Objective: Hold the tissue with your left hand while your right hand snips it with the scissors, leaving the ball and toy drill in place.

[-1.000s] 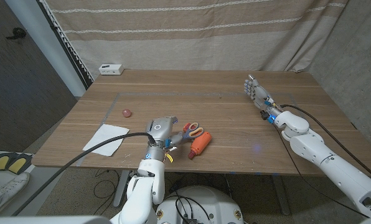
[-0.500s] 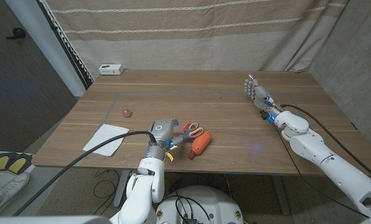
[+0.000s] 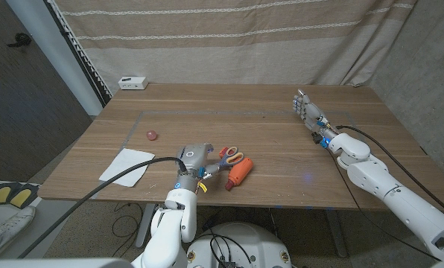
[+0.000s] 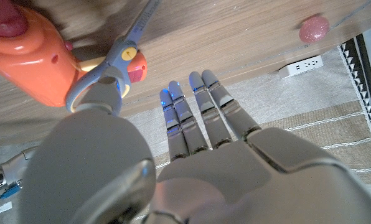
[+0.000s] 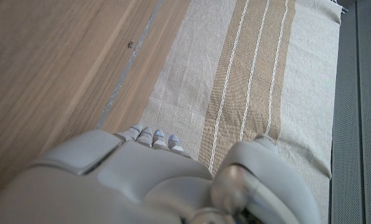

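A white tissue lies near the table's front left edge. Behind it sits a small pink ball. The scissors, with orange and blue handles, lie at the front middle, touching the orange toy drill. My left hand hovers just left of the scissors, fingers partly curled, holding nothing. It is well to the right of the tissue. My right hand stands at the far right with its fingers extended and nothing in it.
A small white box sits at the table's back left corner. A striped curtain hangs behind the table. A faint taped outline marks the tabletop.
My left arm has crept slightly toward the table's front edge and the scissors. The right hand and all objects have stayed put.
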